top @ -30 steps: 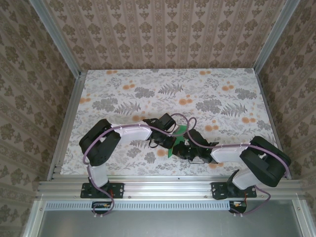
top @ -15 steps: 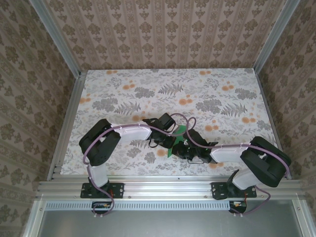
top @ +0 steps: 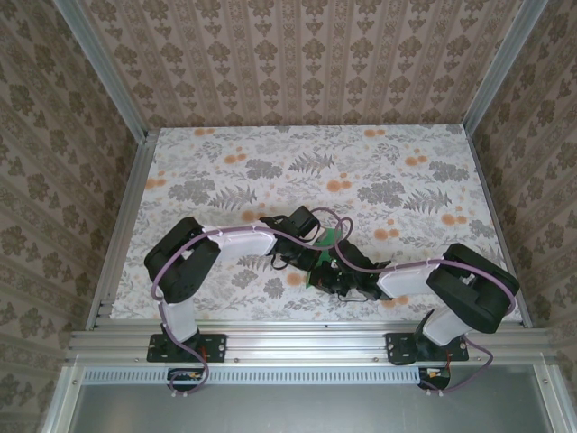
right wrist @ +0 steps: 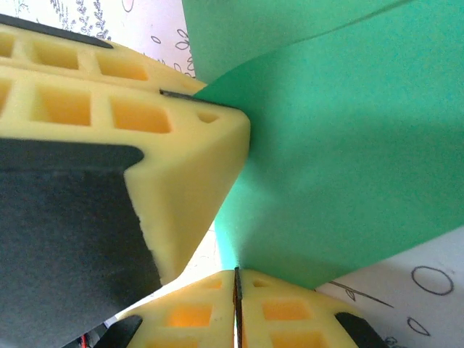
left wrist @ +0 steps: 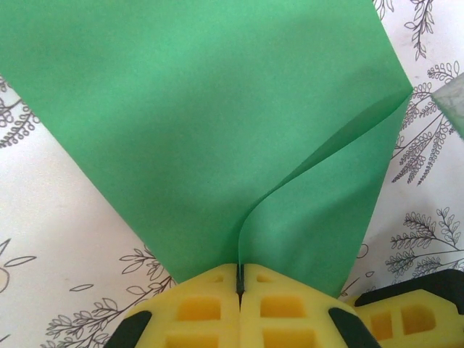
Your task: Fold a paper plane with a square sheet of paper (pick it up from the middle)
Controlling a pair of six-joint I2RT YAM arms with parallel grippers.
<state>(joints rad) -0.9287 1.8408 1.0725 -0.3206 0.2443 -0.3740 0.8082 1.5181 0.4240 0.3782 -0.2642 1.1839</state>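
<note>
Floral tabletop; left gripper, right gripper pinching green paper

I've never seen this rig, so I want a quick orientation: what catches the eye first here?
A bright-green sheet of paper, curving into a fold, stands out against the floral tabletop, near its front middle. The left gripper and the right gripper each pinch it between shut yellow jaws.

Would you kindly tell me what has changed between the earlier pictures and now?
The right arm has swung its elbow leftward, toward the centre, easing the right gripper slightly toward the left gripper. Nothing was taken hold of or let go. The left gripper stayed put, and both remain shut on the green sheet of paper.
</note>
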